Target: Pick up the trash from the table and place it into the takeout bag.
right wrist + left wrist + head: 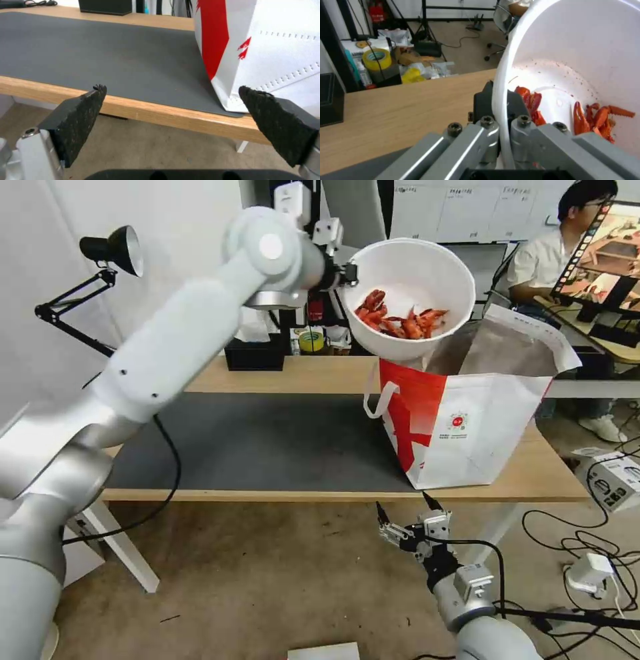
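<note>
Head view shows the white bowl lifted well clear of the table, held in the air just above the open mouth of the takeout bag. The bowl is deep and round, plain white, its inside speckled with reddish stains, and a cluster of red crayfish shells lies against its lower wall. It is tipped steeply, its opening facing the robot, so the axis through its middle runs closer to level than upright. The left gripper pinches the rim on the bowl's left side; in the left wrist view the fingers sit one outside and one inside the thin white wall, closed on it, though the inner pad is mostly hidden. The bag stands upright on the table's right end, partly on the dark grey mat. The right gripper is held in front of the table's front edge, fingers spread wide and holding nothing.
</note>
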Controlling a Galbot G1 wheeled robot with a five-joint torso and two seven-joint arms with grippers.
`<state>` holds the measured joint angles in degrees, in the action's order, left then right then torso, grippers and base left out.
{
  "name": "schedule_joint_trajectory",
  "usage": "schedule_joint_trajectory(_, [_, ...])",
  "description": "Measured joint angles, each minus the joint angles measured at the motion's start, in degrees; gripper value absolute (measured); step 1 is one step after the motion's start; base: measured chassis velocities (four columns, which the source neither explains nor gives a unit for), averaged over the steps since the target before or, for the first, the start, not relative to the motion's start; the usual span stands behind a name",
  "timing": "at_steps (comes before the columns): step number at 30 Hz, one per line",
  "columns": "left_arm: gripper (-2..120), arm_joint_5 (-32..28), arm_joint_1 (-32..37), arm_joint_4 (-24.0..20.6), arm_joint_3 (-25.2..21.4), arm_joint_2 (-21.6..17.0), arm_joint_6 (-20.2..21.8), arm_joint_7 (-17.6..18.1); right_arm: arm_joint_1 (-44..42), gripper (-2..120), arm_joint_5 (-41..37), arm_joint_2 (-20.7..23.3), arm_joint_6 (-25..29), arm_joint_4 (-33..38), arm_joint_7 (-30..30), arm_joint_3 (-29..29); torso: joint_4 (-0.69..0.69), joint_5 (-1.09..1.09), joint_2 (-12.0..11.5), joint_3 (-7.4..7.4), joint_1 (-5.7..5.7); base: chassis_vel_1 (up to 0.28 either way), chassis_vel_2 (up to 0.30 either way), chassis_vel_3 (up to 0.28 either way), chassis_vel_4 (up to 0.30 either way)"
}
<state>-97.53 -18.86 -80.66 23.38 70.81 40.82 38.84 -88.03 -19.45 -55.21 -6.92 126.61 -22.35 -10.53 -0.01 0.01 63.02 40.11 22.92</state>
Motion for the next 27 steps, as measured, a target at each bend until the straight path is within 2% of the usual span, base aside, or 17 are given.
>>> schedule_joint_trajectory(18, [0, 2.9, 0.1, 3.7, 2.5, 5.1, -1.4, -0.2, 0.0, 100, 0.0, 0.0, 0.0, 0.0, 0.0, 0.0, 0.01, -0.01, 0.0, 0.0, 0.0, 0.0, 0.0, 0.0, 0.0])
schedule_joint_trajectory(27, [0, 6.4, 0.4, 5.5, 4.7, 7.7, -3.7, -0.4, 0.0, 100, 0.0, 0.0, 0.0, 0.0, 0.0, 0.0, 0.0, -0.01, 0.0, 0.0, 0.0, 0.0, 0.0, 0.0, 0.0])
